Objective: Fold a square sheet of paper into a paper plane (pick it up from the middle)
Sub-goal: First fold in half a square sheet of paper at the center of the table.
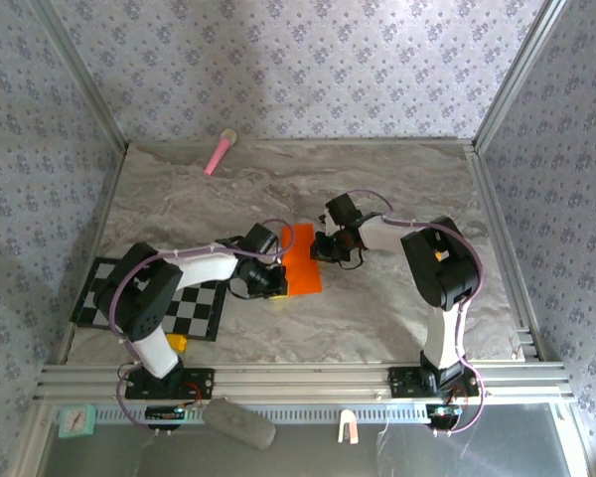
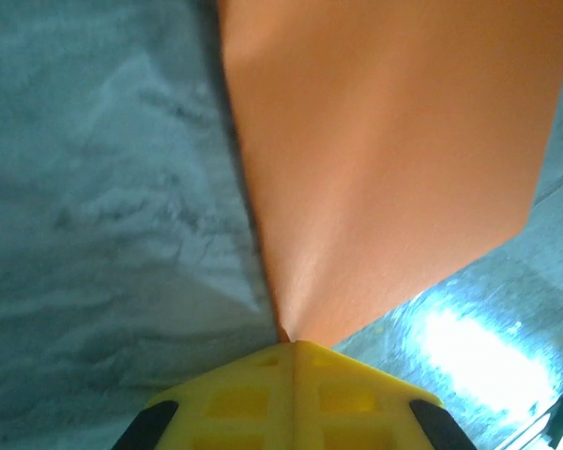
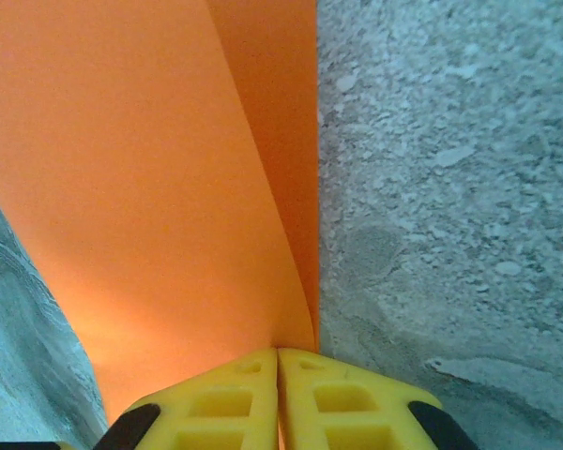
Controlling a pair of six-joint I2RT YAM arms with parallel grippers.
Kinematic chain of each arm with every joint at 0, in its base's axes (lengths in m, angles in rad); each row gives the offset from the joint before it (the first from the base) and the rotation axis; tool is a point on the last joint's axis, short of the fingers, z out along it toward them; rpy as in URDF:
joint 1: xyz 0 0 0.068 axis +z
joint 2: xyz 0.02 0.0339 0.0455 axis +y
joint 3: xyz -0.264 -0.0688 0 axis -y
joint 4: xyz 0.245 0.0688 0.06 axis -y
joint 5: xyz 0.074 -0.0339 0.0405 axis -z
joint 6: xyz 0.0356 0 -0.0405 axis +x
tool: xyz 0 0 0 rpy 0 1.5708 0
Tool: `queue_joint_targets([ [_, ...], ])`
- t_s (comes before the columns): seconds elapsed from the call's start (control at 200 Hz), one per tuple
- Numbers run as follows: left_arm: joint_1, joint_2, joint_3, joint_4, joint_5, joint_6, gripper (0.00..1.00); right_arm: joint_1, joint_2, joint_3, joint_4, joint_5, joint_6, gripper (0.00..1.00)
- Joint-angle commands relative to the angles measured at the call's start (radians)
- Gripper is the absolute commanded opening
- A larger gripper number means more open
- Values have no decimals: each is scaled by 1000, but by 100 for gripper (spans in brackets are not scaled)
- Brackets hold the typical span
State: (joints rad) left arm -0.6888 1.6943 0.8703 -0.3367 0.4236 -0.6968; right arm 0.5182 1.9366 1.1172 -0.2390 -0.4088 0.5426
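A thin, matte, bright orange square sheet of paper (image 1: 300, 260) is seen near the middle of a grey marble-patterned table (image 1: 407, 189), between the two arms' jaws. From above it is seen as a smooth, upright-oblong shape with crisp straight edges.

The left jaws are closed on the sheet's near-left edge; in the left wrist view the paper (image 2: 394, 159) is seen fanning out from a narrow point pinched between the yellow, grid-moulded plastic pads (image 2: 244, 398), with a shadow cast on the veined table surface beneath. The right jaws are closed on the sheet's right edge; there the paper (image 3: 141, 187) is seen bent over in a soft curve, two layers being gripped together between the yellow pads (image 3: 235, 403).

A flat black-and-white checkered mat (image 1: 199, 308) is laid at the near left under the left arm. A pink stick (image 1: 220, 152) is set near the far edge, well apart. Bare marble is left beyond and right of the sheet, bounded by ribbed aluminium rails (image 1: 308, 378).
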Motion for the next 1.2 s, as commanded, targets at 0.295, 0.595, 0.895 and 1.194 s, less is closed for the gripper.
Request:
queue_joint_targets([
  [0.295, 49, -33, 181, -29, -52, -25, 11, 0, 131, -63, -178, 171, -4, 10],
  [0.595, 90, 158, 282, 101, 17, -67, 12, -3, 140, -47, -207, 171, -16, 10],
  [0.895, 102, 224, 251, 174, 29, -114, 15, -3, 146, -50, -207, 179, -13, 10],
  [1.194, 152, 232, 129, 261, -23, -157, 15, -3, 160, -56, -229, 233, -20, 10],
])
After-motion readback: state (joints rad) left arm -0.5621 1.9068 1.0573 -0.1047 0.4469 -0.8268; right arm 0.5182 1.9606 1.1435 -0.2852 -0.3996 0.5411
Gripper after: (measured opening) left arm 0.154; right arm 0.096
